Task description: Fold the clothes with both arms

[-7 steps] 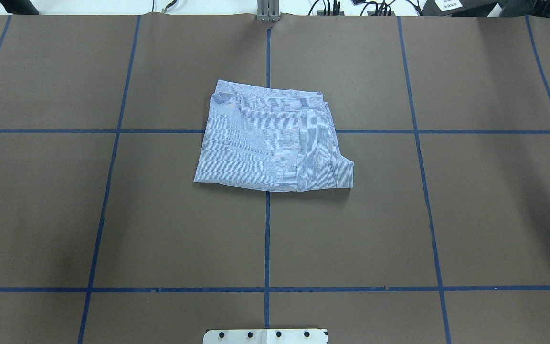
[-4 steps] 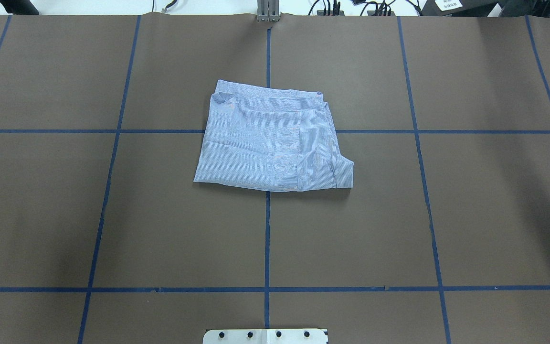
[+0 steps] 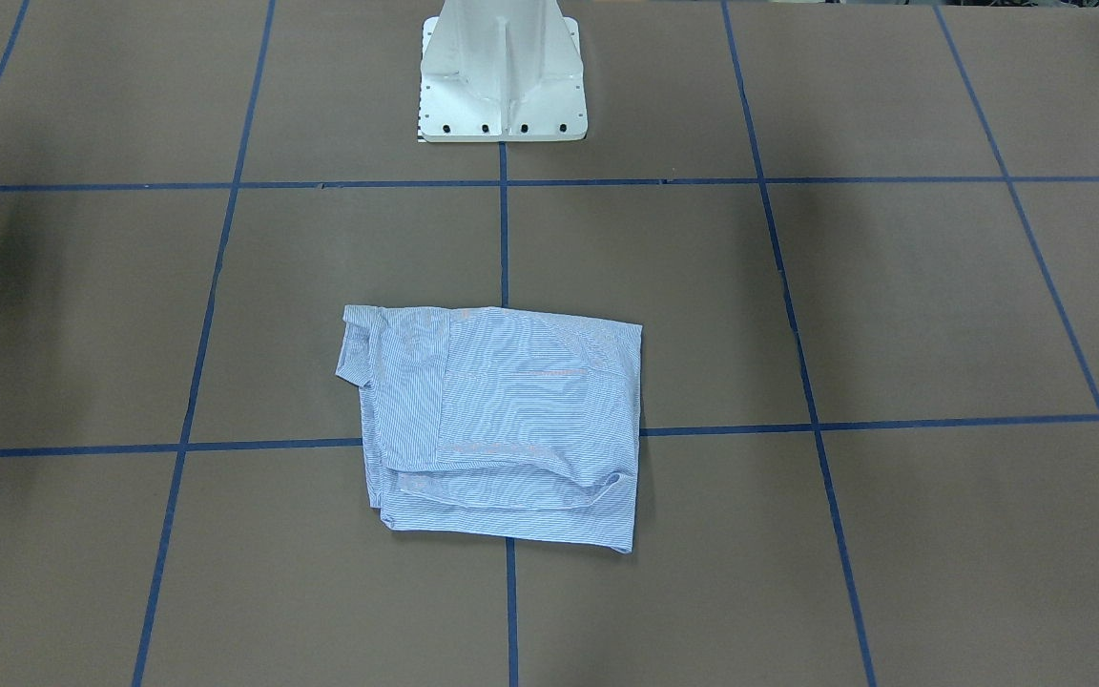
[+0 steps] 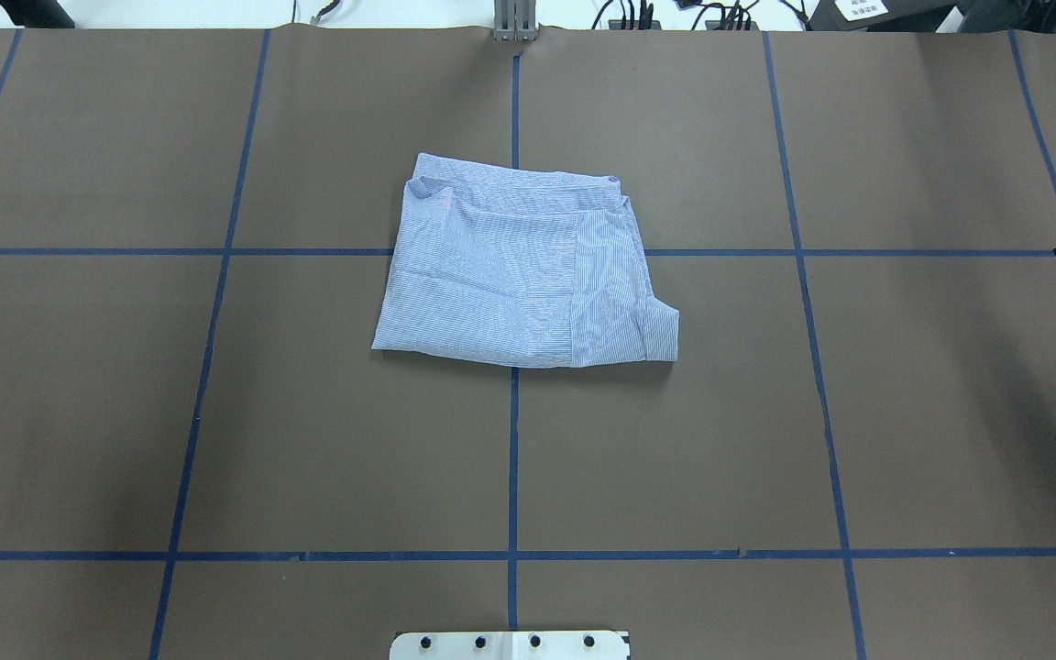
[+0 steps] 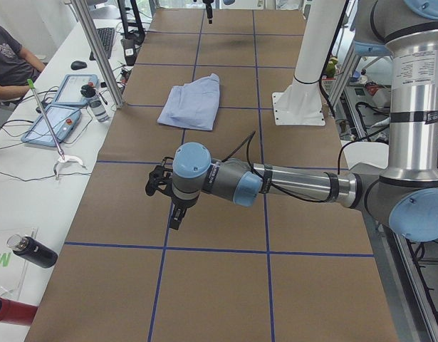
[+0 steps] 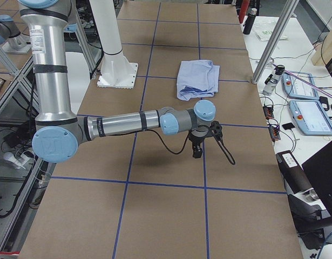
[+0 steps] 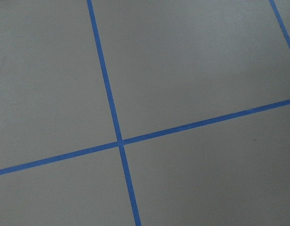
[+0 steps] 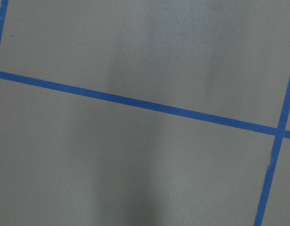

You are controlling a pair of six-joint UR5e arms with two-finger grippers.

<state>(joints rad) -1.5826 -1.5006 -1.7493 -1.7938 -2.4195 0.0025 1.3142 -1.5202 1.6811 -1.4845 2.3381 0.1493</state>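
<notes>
off the left edge of the overhead view, the left arm (image 5: 297, 187) stretches level over the brown table (image 4: 79, 412), at mid-frame in the exterior left view. the left gripper (image 5: 174, 219) points down above the table, just beside a blue tape line (image 5: 169, 235). i cannot tell whether its fingers are apart or together. its wrist view shows brown table and a tape crossing. a white bench runs along that frame's left with two pendants (image 5: 58, 121), a dark bottle (image 5: 33, 251), a post (image 5: 97, 50) and a seated person (image 5: 8, 64).

at the centre of the overhead view the shirt (image 4: 510, 275) lies flat, folded into a rough rectangle over a crossing of tape lines, with layered edges along its upper and right sides. both grippers are well apart from it, with brown table and tape lines between. the white base (image 3: 502, 76) stands at top centre of the front view, apart from the shirt.

at mid-frame in the exterior right view, the right arm (image 6: 122, 124) reaches out level and the right gripper (image 6: 196, 152) hangs downward over a tape line, with a black cable looping beside it. a black sliver at the overhead's right edge looks to be part of it, and i cannot tell its state either.
</notes>
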